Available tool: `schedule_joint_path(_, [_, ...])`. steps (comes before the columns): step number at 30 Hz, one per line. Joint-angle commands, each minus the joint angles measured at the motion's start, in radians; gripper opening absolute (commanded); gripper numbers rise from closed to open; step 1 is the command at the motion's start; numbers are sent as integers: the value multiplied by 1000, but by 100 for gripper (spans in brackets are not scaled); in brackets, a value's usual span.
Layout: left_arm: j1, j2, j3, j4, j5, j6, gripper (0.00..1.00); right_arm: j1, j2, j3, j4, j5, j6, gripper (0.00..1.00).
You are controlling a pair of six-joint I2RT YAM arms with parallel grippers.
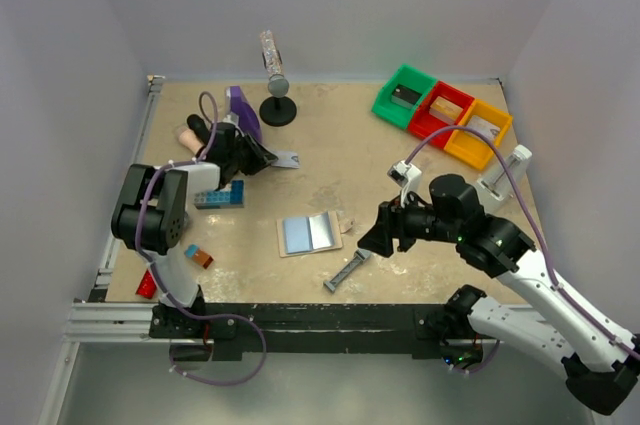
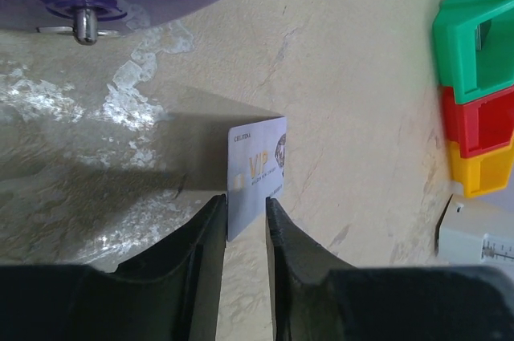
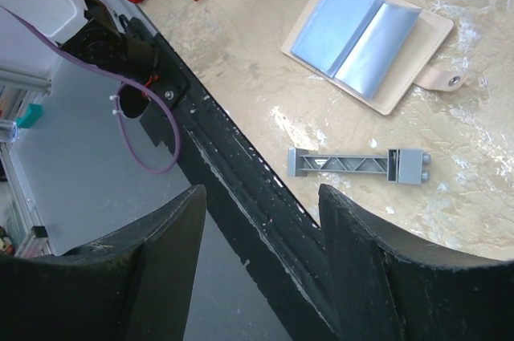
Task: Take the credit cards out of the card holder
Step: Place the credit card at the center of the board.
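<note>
Tan tabletop [image 1: 400, 145] beneath our arms, our right gripper [image 3: 261, 196] spread wide and holding nothing over the front edge, card holder [image 1: 310, 234] lying open mid-table, our left gripper [image 2: 245, 206] far left opening over one pale grey credit card [image 2: 259, 152], marked VIP

Premises assessed as a robotics laboratory test cell. Two black jointed robot arms [image 1: 150, 215] [image 1: 490, 240] are bolted to a slotted aluminium frame rail [image 1: 100, 320] at the near edge of a tan stone-patterned tabletop [image 1: 330, 145]. Plain pale partition walls [image 1: 330, 5] enclose it on three sides. Lilac cables [image 3: 152, 170] run exposed. Unrelated props are laid out: green, red and yellow plastic bins [image 1: 392, 105], a blue studded block [image 1: 220, 197] and an open tan-edged card holder [image 1: 310, 233].
</note>
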Motion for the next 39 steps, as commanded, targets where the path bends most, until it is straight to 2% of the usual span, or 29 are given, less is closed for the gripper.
schedule_joint_path(1, [23,-16,22,2,24,27,32,6,3,15,19,2,-16,63])
schedule_joint_path(15, [54,-119,-12,-60,27,63,37,5,12,16,19,17,-15,63])
schedule_joint_path(20, [34,-270,-99,-51,21,35,39,6,63,22,30,26,-24,63])
schedule_joint_path(23, [-32,-431,-171,-98,-65,47,41,10,121,25,44,46,-30,63])
schedule_joint_path(28, [-274,-657,-248,-334,-356,63,47,54,221,53,56,113,-42,63])
schedule_joint_path(31, [-379,-760,-276,-483,-491,29,59,99,282,78,52,187,-41,62])
schedule_joint_path(32, [-386,-786,-273,-538,-513,12,69,113,300,84,52,233,-33,63])
schedule_joint_path(34, [-390,-835,-286,-607,-533,-35,100,131,336,79,65,320,8,64])
schedule_joint_path(37, [-390,-934,-340,-624,-527,-106,100,131,385,32,145,336,72,66])
schedule_joint_path(39, [-388,-1016,-448,-489,-438,-83,100,125,452,59,159,319,77,67])
